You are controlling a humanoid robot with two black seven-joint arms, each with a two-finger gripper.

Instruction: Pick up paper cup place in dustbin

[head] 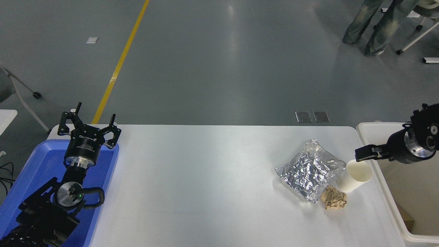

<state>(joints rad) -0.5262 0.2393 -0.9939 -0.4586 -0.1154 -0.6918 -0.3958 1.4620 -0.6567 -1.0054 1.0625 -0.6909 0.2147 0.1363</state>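
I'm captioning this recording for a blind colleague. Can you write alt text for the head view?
A paper cup stands on a white table beside a silver foil pouch and a crumpled tan paper ball, with the right gripper just above its rim. The dustbin sits at the right; the left gripper is open over a blue tray.
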